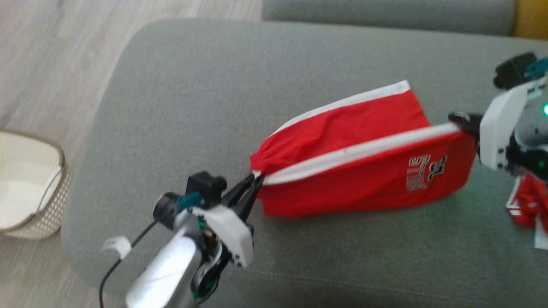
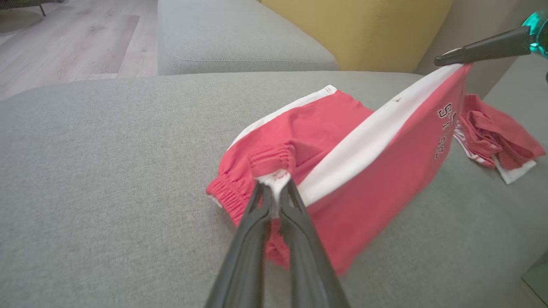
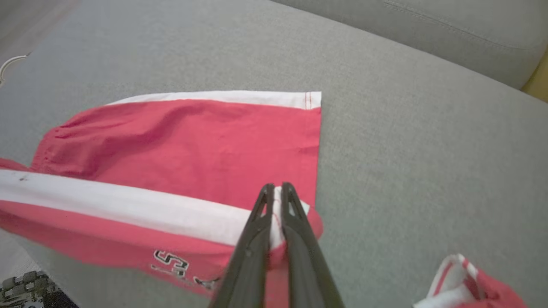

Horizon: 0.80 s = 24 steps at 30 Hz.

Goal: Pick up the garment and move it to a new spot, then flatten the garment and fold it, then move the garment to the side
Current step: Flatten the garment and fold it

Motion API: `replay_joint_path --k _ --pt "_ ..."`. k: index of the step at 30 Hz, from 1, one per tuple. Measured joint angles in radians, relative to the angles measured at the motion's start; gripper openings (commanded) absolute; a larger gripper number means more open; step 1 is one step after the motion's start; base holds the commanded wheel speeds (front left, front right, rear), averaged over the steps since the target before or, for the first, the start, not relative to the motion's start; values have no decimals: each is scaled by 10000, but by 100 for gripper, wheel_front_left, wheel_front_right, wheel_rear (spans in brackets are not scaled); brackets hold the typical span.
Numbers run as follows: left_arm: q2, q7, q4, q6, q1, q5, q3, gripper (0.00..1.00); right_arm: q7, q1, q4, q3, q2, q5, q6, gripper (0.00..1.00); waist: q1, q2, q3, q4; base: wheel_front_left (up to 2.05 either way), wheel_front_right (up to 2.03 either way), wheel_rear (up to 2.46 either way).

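The garment [image 1: 364,171] is a pair of red shorts with white side stripes and a dark printed logo, on the grey sofa seat [image 1: 192,107]. Its near half is lifted and stretched between both grippers; the far half lies flat on the cushion. My left gripper [image 1: 256,177] is shut on the elastic waistband corner [image 2: 274,171]. My right gripper [image 1: 460,119] is shut on the white-striped hem corner [image 3: 278,214]. In the left wrist view the right gripper's fingers [image 2: 479,48] pinch the raised stripe edge. The garment [image 3: 192,145] spreads left of the right gripper [image 3: 277,192].
A second crumpled red and white cloth [image 1: 526,205] lies on the seat under the right arm, also cloth [image 2: 496,132] and cloth [image 3: 466,286]. A pale woven basket [image 1: 30,188] stands on the wooden floor at the left. A yellow cushion [image 2: 355,30] sits behind.
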<state>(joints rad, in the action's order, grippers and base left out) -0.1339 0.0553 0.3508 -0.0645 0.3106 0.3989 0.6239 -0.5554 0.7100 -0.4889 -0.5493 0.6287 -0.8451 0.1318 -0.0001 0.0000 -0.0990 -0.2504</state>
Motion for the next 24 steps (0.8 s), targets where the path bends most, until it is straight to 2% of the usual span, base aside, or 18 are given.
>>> replay_joint_path --k 4,11,24 --pt "280 556 761 228 850 -322 4 0 617 719 -437 44 -272 541 -2 0 0 0 -672 -205 0 0 0" --pt "830 1246 2167 307 2035 -445 127 0 1438 1616 -1149 -244 -433 888 -4 0 0 0 -1602 -609 0 0 0" --pt "1081 1856 3256 474 3193 157 479 0 2569 2944 -2439 -988 -656 1244 -4 0 0 0 -2531 -1023 0 0 0"
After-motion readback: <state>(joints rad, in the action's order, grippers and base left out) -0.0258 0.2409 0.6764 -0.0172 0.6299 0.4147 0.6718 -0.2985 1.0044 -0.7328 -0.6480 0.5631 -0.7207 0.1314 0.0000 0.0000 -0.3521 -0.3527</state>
